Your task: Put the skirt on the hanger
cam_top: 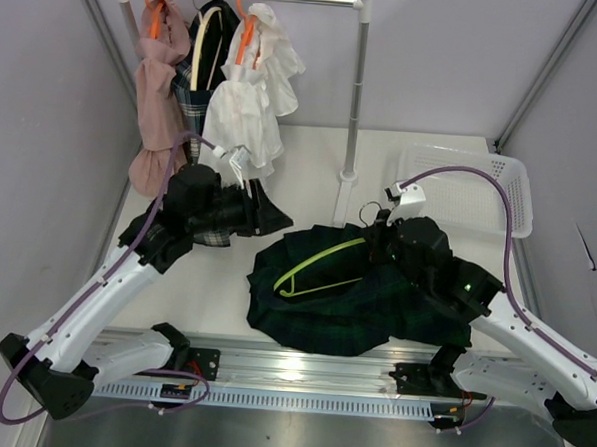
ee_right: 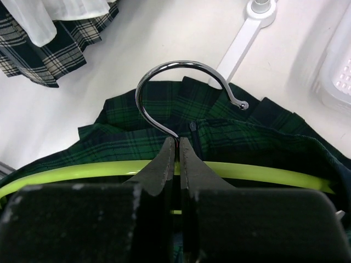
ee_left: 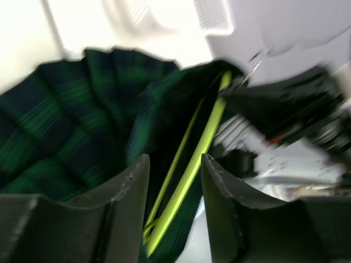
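The right gripper (ee_right: 176, 143) pinches the hanger (ee_right: 247, 172) tight at its neck, seemingly steadying it against the skirt (cam_top: 324, 315), while the left gripper (ee_left: 174, 170) hovers nearby, fingers parted and empty.

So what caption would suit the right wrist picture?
Right claw pinching a lime hanger at its metal hook, green plaid skirt beneath.

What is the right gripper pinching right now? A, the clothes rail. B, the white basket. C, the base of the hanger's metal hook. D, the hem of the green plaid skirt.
C: in the right wrist view the right gripper is shut on the base of the chrome hook, just above the lime-green hanger bar.
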